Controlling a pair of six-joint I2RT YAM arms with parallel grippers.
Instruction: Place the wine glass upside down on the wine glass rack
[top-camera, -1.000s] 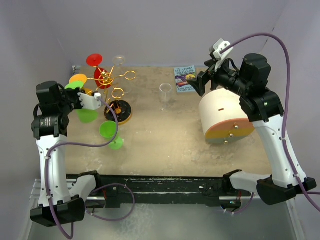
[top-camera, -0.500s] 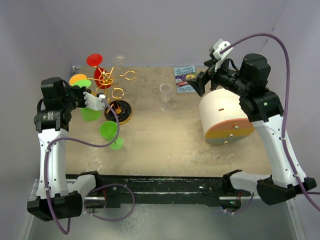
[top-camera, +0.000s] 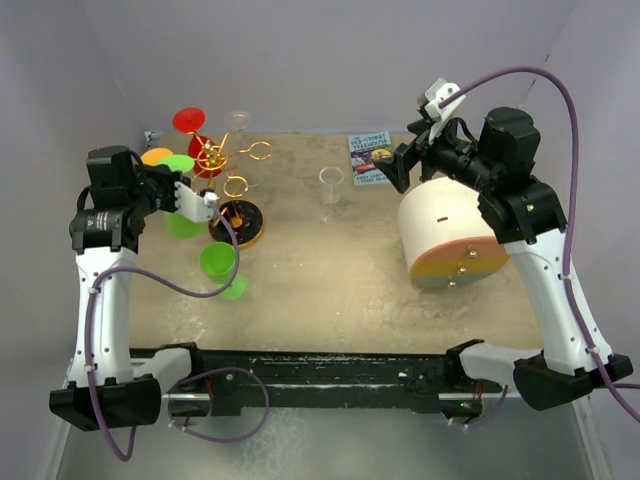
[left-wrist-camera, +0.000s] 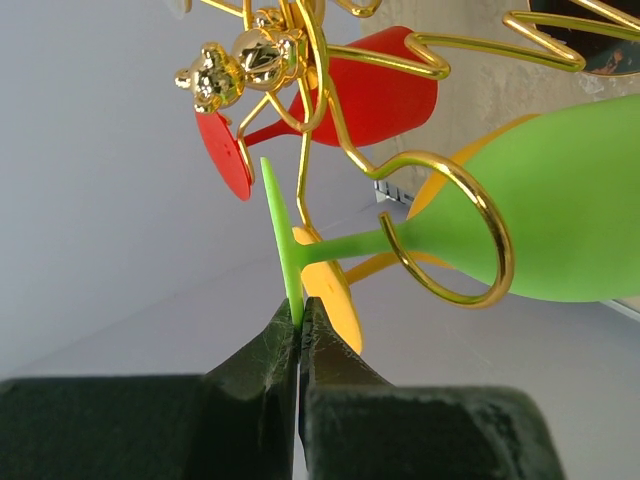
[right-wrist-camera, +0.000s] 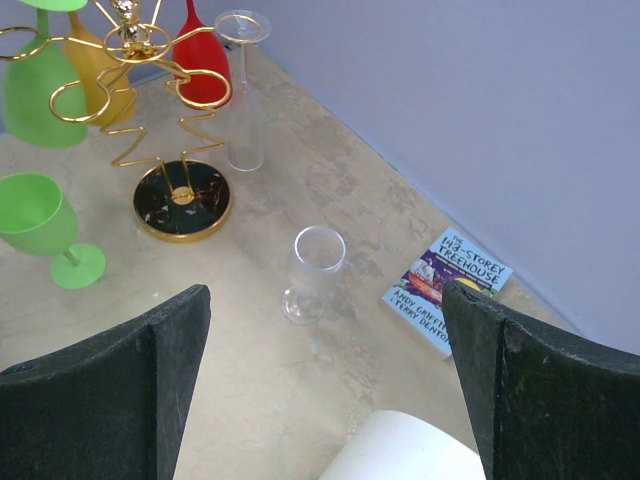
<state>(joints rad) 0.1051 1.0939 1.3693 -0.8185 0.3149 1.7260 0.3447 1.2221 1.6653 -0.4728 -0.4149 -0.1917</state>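
Observation:
My left gripper (left-wrist-camera: 300, 315) is shut on the thin foot (left-wrist-camera: 280, 240) of a green wine glass (left-wrist-camera: 560, 220), held upside down. Its stem sits at the mouth of a curled loop (left-wrist-camera: 497, 240) of the gold wine glass rack (top-camera: 215, 155), which stands on a round black base (top-camera: 237, 222). In the top view the gripper (top-camera: 195, 200) is just left of the rack, with the green bowl (top-camera: 183, 225) hanging below. My right gripper (top-camera: 405, 165) is open and empty, high above a clear wine glass (right-wrist-camera: 318, 270) standing upright.
A red glass (left-wrist-camera: 380, 100), an orange glass (left-wrist-camera: 335, 290) and a clear glass (right-wrist-camera: 243, 90) hang on the rack. Another green glass (top-camera: 218, 262) stands upright in front of the base. A white cylinder (top-camera: 450, 235) lies at the right. A book (top-camera: 370, 158) lies at the back.
My left arm has moved back and right, bringing the green glass up to the rack's loop. The right arm has not moved.

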